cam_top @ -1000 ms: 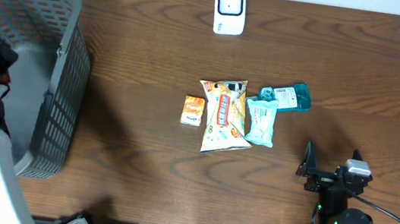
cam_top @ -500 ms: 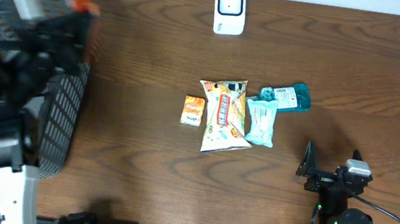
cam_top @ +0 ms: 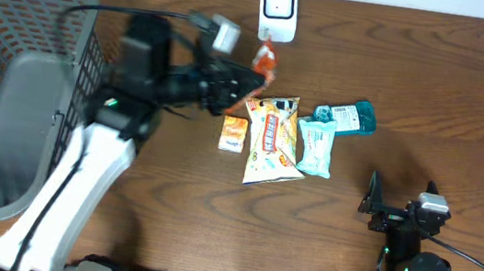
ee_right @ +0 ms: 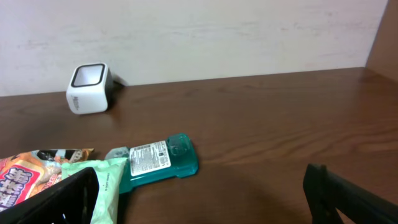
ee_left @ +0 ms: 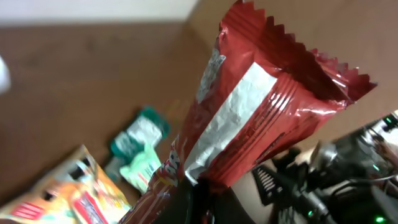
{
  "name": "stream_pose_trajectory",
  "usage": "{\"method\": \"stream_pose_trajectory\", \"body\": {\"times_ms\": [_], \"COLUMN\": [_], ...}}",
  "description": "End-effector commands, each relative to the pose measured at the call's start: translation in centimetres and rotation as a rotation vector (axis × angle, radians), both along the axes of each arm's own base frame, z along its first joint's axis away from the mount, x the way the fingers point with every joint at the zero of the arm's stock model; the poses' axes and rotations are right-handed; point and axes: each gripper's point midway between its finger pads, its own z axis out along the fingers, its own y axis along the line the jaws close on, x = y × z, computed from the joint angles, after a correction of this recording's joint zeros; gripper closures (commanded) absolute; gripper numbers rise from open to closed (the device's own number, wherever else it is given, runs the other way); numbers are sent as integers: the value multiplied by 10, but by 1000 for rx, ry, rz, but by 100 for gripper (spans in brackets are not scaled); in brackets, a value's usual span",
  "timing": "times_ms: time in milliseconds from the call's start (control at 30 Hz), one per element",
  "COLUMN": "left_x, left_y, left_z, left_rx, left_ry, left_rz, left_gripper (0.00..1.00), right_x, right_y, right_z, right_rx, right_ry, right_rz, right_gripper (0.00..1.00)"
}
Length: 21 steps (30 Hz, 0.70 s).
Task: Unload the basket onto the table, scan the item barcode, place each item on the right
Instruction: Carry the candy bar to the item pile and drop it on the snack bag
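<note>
Dark wood worktop [cam_top: 451,87], seen from overhead, carries a grey basket [cam_top: 86,52] at the left and a white scanner [cam_top: 277,10] at the far edge; the left gripper [cam_top: 251,79] pinches a red packet [cam_top: 265,60] just in front of that scanner, while the right gripper [cam_top: 399,196] sits well apart at the near right. From the left wrist, the red packet fills the view, crimped end up, clamped around its middle. From the right wrist, the two fingers stand spread wide with nothing between them, facing a teal bottle [ee_right: 163,158] and the scanner beyond.
</note>
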Motion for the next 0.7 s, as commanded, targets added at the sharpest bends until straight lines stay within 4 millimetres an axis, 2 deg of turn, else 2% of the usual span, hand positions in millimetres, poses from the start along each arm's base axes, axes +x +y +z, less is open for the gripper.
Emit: {"method": "stream_pose_trajectory", "body": {"times_ms": [0, 167, 233, 300, 433, 667], "left_x": [11, 28, 36, 43, 43, 24], "left_y": [-24, -37, -33, -19, -2, -22], "left_z": [-41, -104, -128, -154, -173, -178], "left_rx": [53, 158, 221, 321, 424, 458], "left_ry": [61, 218, 284, 345, 398, 399], "left_rz": [-36, 57, 154, 293, 440, 385], "left_gripper": [93, 93, 93, 93, 93, 93], "right_x": [0, 0, 0, 0, 0, 0], "right_y": [-1, -1, -1, -1, -1, -1], "right_z": [-2, -2, -2, -2, -2, -2], "right_rx": [-13, -13, -13, -13, -13, -13], "right_ry": [6, 6, 6, 6, 6, 6], "right_rz": [-3, -3, -3, -3, -3, -3], "right_gripper": [1, 1, 1, 1, 1, 1]}}
